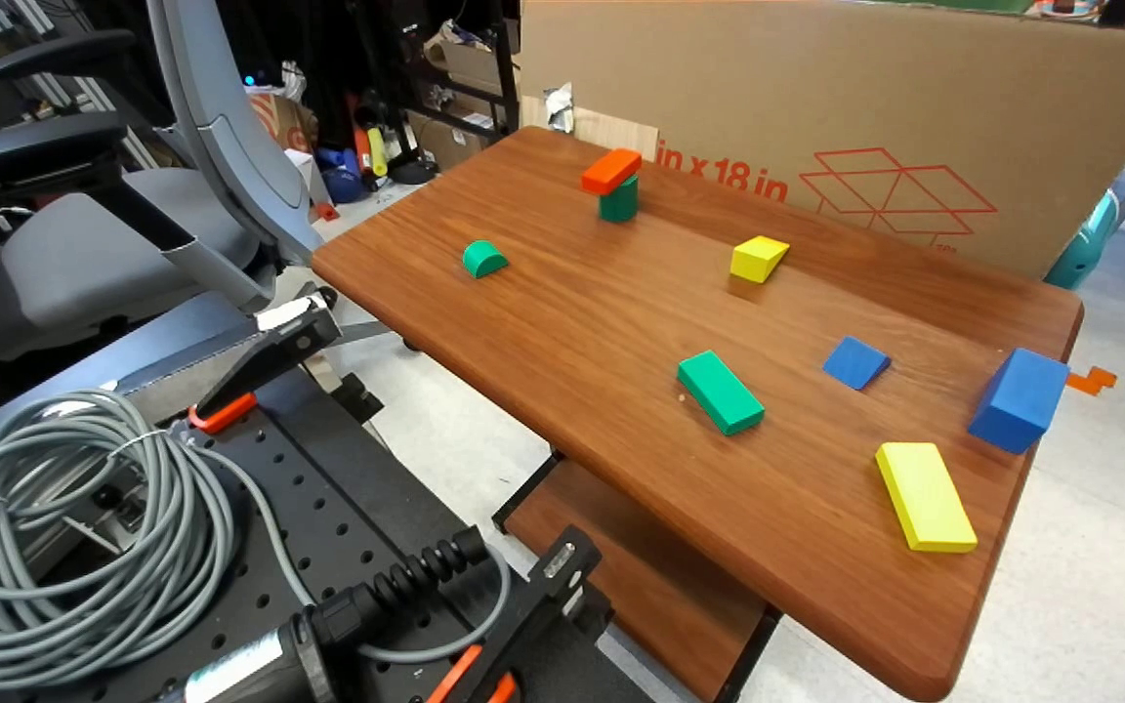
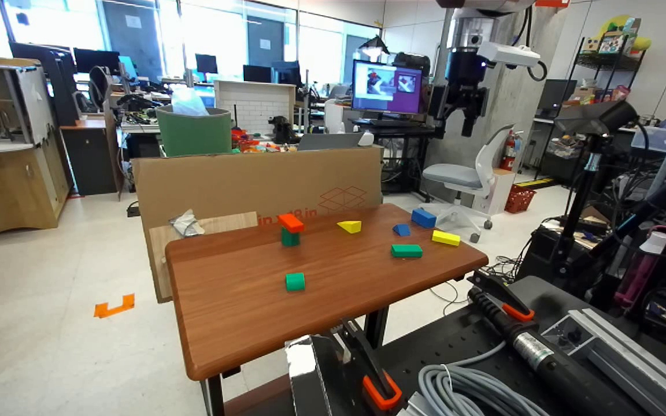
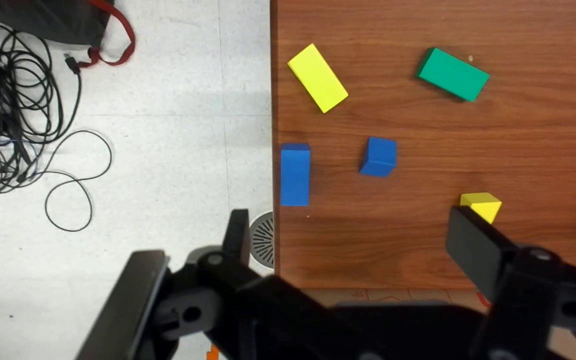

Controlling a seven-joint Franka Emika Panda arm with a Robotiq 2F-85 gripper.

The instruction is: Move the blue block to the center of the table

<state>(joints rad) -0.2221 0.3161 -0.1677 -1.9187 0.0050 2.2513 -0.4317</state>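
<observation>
Gripper [image 3: 347,218] hangs above, spread and empty; the blue block [image 1: 1020,400] sits right at the short edge of the table [image 1: 602,303]. If I descend askew, a finger [image 3: 238,232] could shove it onto the floor [image 3: 178,170]; going by colour alone, I could take the smaller blue piece [image 1: 856,362] instead.

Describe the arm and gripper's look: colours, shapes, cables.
In an exterior view, the arm's visible end is pale, above a silvery cylinder. A white box with a black cable sits beside it. The gripper is black, with jointed linkages; the wrist view shows flat, dark-grey fingers.
</observation>
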